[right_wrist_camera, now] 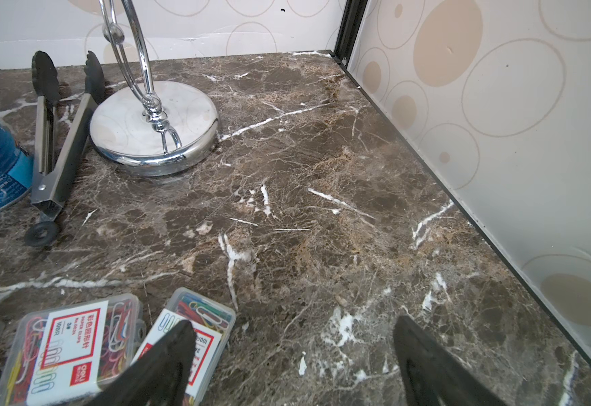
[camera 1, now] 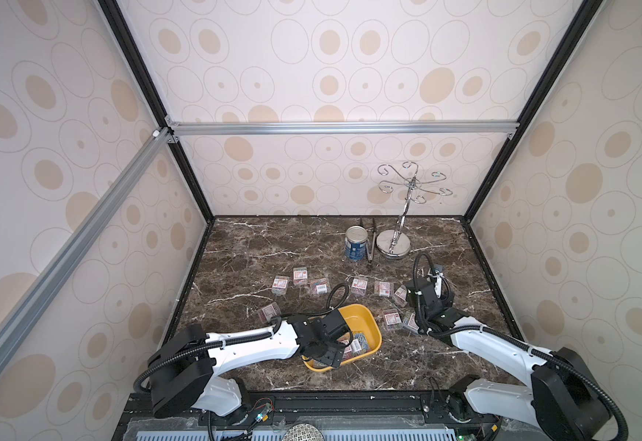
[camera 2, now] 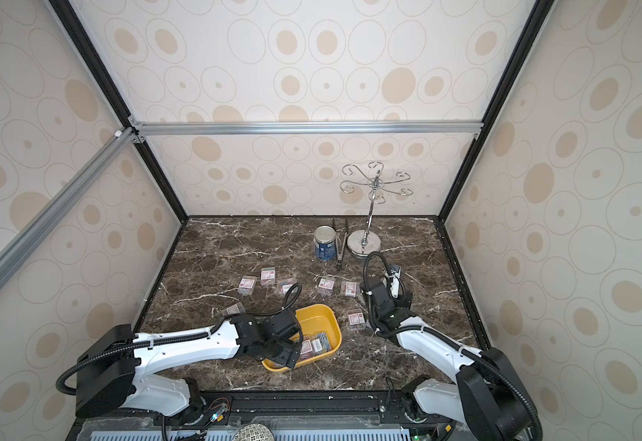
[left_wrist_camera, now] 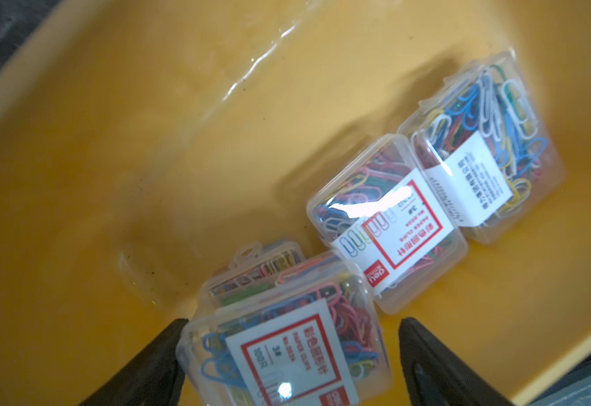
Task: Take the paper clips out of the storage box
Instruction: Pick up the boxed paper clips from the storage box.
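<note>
Four cases of paper clips [left_wrist_camera: 387, 225] are counted inside the storage box [camera 1: 365, 319]; nine are seen on the table [camera 1: 273, 248] around it. The left gripper [left_wrist_camera: 292, 321] is spread wide, straddling one case in the box. The right gripper [right_wrist_camera: 294, 337] is parted, empty, right of the box.

The shallow yellow box [camera 1: 359, 322] sits upright near the front of the table [camera 1: 258, 248], its far half bare. Four clear cases [left_wrist_camera: 389, 225] of coloured clips lie by its near wall. Three are in a row, two with red-and-white labels up and the end one showing a barcode sticker. A fourth is tucked behind. Other cases lie scattered on the table beyond and beside the box.
</note>
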`<state>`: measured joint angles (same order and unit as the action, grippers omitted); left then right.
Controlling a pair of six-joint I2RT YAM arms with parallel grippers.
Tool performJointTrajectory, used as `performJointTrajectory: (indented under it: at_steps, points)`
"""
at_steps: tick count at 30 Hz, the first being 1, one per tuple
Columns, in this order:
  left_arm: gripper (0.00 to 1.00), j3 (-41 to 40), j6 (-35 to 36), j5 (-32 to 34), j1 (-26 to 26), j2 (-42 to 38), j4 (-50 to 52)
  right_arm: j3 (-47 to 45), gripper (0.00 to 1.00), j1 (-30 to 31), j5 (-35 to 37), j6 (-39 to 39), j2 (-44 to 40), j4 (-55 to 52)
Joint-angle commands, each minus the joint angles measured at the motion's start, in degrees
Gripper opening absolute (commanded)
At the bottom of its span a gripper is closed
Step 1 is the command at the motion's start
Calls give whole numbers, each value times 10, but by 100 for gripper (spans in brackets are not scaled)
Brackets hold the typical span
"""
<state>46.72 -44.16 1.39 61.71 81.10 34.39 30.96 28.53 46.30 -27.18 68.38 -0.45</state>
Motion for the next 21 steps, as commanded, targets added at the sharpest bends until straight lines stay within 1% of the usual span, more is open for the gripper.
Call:
performJointTrajectory:
  at_steps: [1,5,10,15,18,20,21]
  points:
    - [93,5,-9,9,0,13,14,-4,90,-2,3,-7,-9,-1]
    - [93,10,-4,10,0,19,6,-5,89,-2,3,-6,-10,0]
    - [89,13,-1,16,0,23,3,-8,89,-2,2,-7,-13,2]
    - [85,29,1,39,0,17,11,-5,89,-2,3,-6,-10,0]
    - [81,43,4,55,-1,7,13,-6,90,-2,4,-5,-11,0]
    - [76,53,9,57,-1,1,12,-7,89,-2,3,-6,-12,0]
    - [75,57,11,56,-1,-2,12,-8,89,-2,2,-6,-13,1]
